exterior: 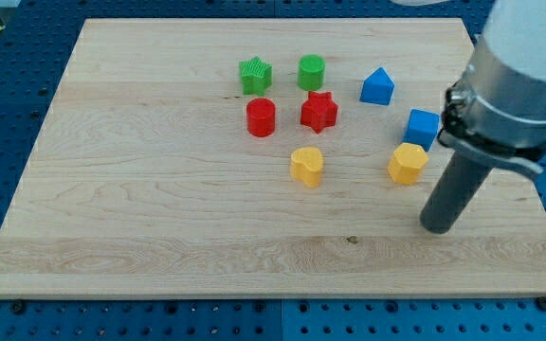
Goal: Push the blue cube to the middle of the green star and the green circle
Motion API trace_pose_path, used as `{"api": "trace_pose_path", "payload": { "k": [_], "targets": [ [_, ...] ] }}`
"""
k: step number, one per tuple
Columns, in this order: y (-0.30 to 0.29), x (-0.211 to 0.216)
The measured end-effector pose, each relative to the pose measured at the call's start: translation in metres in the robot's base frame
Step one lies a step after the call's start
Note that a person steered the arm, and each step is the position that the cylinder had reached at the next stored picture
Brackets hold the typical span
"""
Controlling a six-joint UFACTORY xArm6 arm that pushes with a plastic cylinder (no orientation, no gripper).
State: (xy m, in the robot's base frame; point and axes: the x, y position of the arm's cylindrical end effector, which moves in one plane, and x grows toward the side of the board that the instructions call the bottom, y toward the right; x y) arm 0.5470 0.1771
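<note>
The blue cube (pixel 423 128) sits at the view's right, touching a yellow hexagon-like block (pixel 408 163) just below it. The green star (pixel 255 75) and the green circle (pixel 311 72) stand side by side near the view's top centre, a small gap between them. My tip (pixel 437 227) rests on the board below and slightly right of the blue cube and the yellow block, apart from both.
A blue triangular block (pixel 377 86) lies between the green circle and the blue cube. A red cylinder (pixel 261 117) and a red star (pixel 318 111) sit below the green blocks. A yellow heart (pixel 306 165) lies lower. The board's right edge (pixel 529 204) is near my tip.
</note>
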Motion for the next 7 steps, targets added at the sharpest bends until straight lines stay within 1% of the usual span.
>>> {"api": "trace_pose_path", "payload": {
  "k": [1, 2, 3, 4, 5, 7],
  "targets": [
    [0.012, -0.032],
    [0.014, -0.055],
    [0.014, -0.055],
    [0.04, -0.07],
    [0.05, -0.075],
    [0.05, -0.087]
  ]
}}
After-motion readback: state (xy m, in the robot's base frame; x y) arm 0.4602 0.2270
